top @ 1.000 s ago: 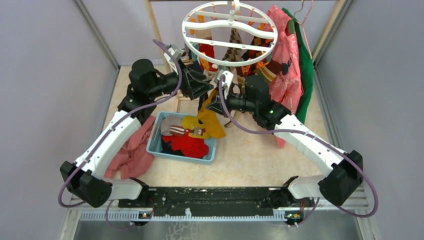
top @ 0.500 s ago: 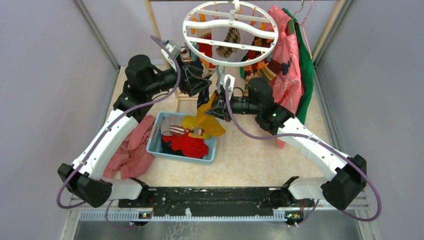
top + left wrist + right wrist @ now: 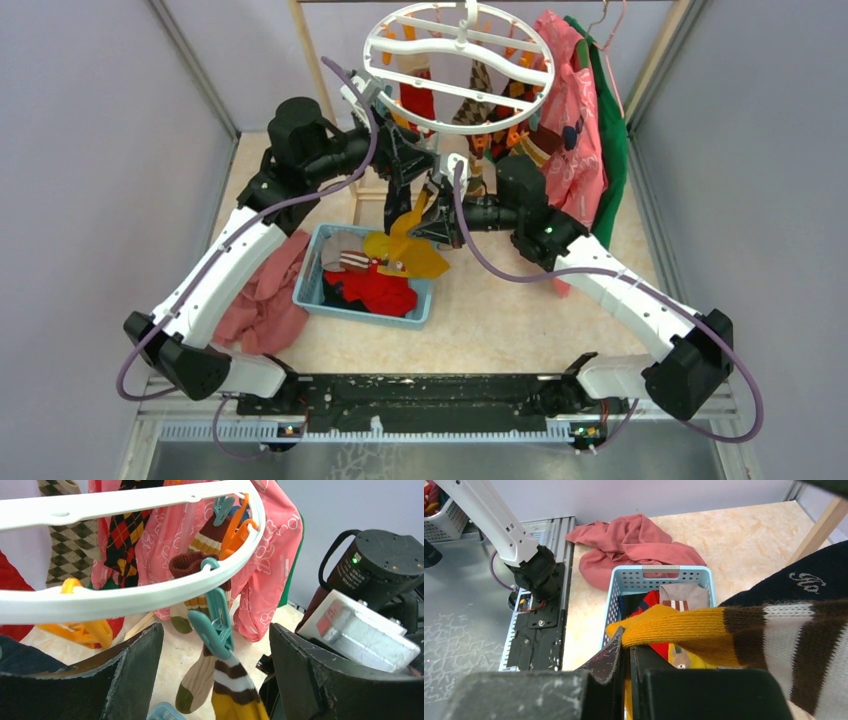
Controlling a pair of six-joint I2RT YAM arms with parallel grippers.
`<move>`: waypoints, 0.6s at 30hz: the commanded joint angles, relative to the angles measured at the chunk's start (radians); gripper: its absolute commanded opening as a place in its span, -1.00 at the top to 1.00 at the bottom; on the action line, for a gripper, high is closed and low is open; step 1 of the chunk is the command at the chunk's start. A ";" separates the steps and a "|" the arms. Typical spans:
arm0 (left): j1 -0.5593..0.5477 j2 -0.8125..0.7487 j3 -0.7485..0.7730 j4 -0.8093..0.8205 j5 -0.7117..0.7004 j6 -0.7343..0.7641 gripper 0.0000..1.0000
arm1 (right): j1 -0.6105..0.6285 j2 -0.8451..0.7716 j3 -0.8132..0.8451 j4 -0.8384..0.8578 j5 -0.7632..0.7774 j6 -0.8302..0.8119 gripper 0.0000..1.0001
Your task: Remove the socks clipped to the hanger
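Worktop (image 3: 500, 320), pale stone pattern, carrying everything listed. Pink garment (image 3: 570, 110) and green garment (image 3: 612, 130), hanging over the far right corner; no part of the job. Hanger (image 3: 372, 50), white ring, hanging above the far edge and tilting, judged to be because a sock is being pulled below it. Pinkish-red cloth heap (image 3: 265, 310), lying by the left edge. Basket (image 3: 305, 285), pale blue, sitting near the middle of the worktop directly below the work, evidently so that freed socks are landing in it; it is holding a red sock (image 3: 385, 290), a brown-banded one and dark ones. Left gripper (image 3: 215, 630), jaws standing wide, straddling the teal clip (image 3: 215, 625) at the ring's near rim, presumably lining up to squeeze it. Right gripper (image 3: 626, 647), jaws pinching the toe of the mustard striped sock (image 3: 684, 625), drawing it down toward the basket while its cuff is staying in that clip. Remaining socks, a red one (image 3: 415, 95) and an argyle one (image 3: 470, 110) among them, dangling from orange and teal clips around the ring. Task judged partly done.
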 commanded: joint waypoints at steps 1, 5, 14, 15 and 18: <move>-0.036 0.027 0.090 -0.078 -0.155 -0.001 -0.67 | 0.011 -0.001 0.041 0.045 0.016 0.028 1.00; -0.054 0.048 0.132 -0.122 -0.260 -0.005 -0.69 | 0.012 0.010 0.047 0.050 0.028 0.043 1.00; -0.122 0.078 0.176 -0.159 -0.423 0.070 -0.76 | 0.013 0.040 0.068 0.053 0.041 0.065 1.00; -0.128 0.078 0.175 -0.159 -0.430 0.074 -0.77 | 0.013 0.042 0.070 0.052 0.044 0.066 1.00; -0.141 0.079 0.176 -0.160 -0.455 0.091 -0.79 | 0.013 0.045 0.075 0.052 0.047 0.068 1.00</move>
